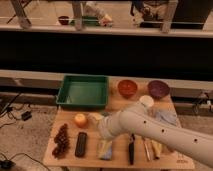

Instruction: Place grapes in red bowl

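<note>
The grapes point(61, 140), a long dark maroon bunch, lie at the front left of the wooden table point(67, 116). A black block point(81, 144) lies right beside them. The red bowl point(127, 88) stands at the back of the table, right of the green tray point(84, 91) and left of the purple bowl point(158, 89). My white arm reaches in from the lower right across the table. My gripper point(100, 124) is at its left end, near the orange point(80, 120), to the right of and above the grapes and apart from them.
A blue sponge point(105, 148) lies in front of the arm. A black-handled knife point(131, 149) and other utensils point(148, 148) lie at the front right. A white round object point(146, 101) sits behind the arm. Cables lie on the floor at the left.
</note>
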{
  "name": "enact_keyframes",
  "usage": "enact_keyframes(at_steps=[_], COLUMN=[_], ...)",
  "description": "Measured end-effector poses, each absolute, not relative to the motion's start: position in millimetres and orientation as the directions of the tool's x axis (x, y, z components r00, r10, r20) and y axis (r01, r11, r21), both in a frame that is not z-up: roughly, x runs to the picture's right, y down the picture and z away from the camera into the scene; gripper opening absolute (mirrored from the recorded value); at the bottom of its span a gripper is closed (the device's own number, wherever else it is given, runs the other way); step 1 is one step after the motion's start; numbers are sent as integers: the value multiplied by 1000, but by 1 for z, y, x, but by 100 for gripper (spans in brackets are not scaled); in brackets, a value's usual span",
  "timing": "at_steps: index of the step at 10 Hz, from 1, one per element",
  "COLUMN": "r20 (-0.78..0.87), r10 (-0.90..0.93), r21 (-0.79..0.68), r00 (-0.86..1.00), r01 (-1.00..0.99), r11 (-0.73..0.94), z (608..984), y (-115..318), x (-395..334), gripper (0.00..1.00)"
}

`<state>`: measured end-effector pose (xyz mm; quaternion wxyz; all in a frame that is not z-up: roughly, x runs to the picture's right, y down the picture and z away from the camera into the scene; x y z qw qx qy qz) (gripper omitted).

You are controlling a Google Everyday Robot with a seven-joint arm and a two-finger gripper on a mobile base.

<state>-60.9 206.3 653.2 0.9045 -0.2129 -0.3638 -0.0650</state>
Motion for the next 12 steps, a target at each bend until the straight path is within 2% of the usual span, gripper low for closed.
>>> enact_keyframes(at_steps=[9,12], r20=[696,726], r10=[34,-5], r21=[-343,-342], r00=[717,688], r01=[290,368], r11=[893,865], z=[652,649], y=[211,230], x=[-67,-108], gripper=[100,100])
